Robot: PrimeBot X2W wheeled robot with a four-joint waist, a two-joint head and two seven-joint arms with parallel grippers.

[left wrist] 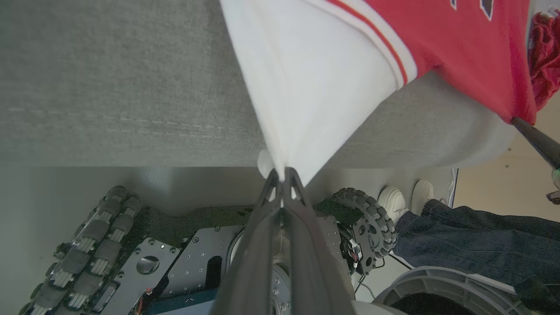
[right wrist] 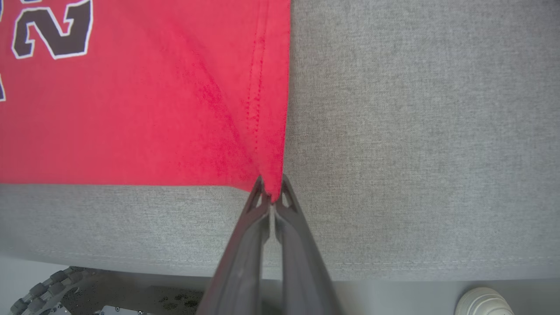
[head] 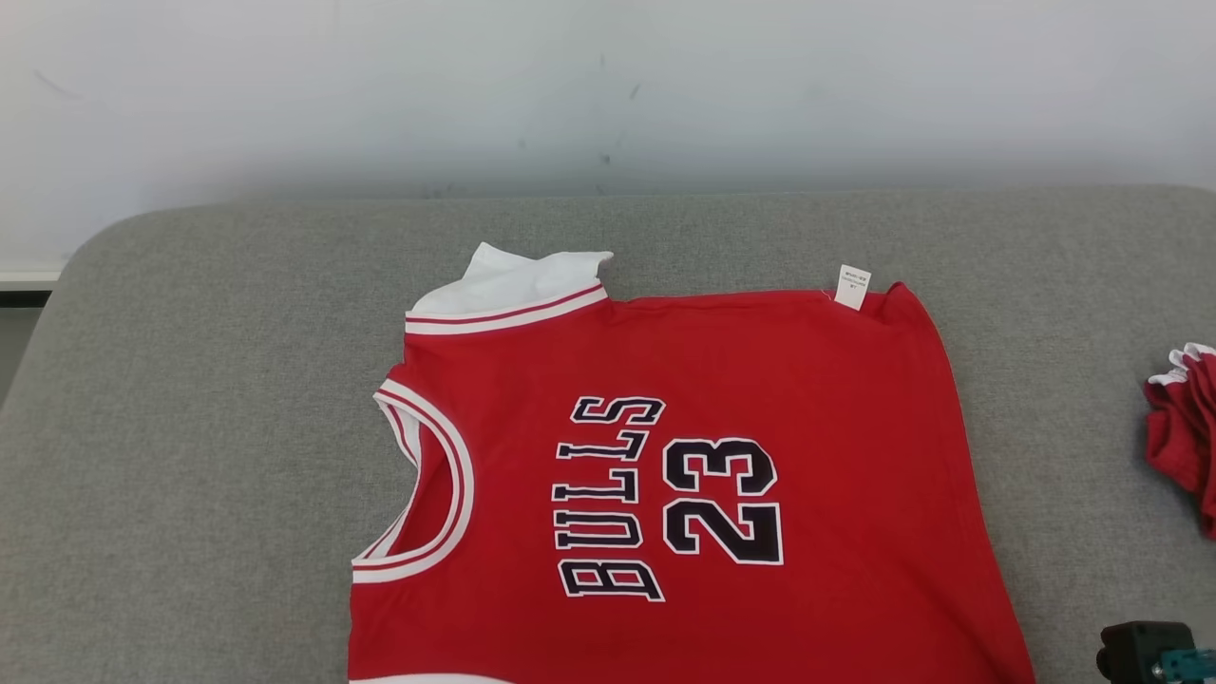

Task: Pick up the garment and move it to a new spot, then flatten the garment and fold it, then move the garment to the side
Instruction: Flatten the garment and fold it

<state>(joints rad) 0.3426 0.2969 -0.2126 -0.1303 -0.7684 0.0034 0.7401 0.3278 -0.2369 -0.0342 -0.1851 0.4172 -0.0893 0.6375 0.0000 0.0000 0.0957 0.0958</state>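
Observation:
The garment (head: 760,361) is a red sleeveless jersey with white trim, printed BULLS 23. It lies spread on the grey cushion (head: 190,380), neck hole to the left. My left gripper (left wrist: 283,177) is shut on a white corner of the garment (left wrist: 315,87), drawn taut over the cushion's front edge. My right gripper (right wrist: 271,197) is shut on the red hem corner of the garment (right wrist: 131,109), close to that same edge. A dark part of my right arm (head: 1145,651) shows at the lower right of the head view.
A second red bundle of cloth (head: 1183,427) lies at the cushion's right end. A pale wall (head: 608,85) stands behind the cushion. A person's white shoes (left wrist: 404,199) and jeans (left wrist: 472,245) are beside my wheeled base (left wrist: 367,218).

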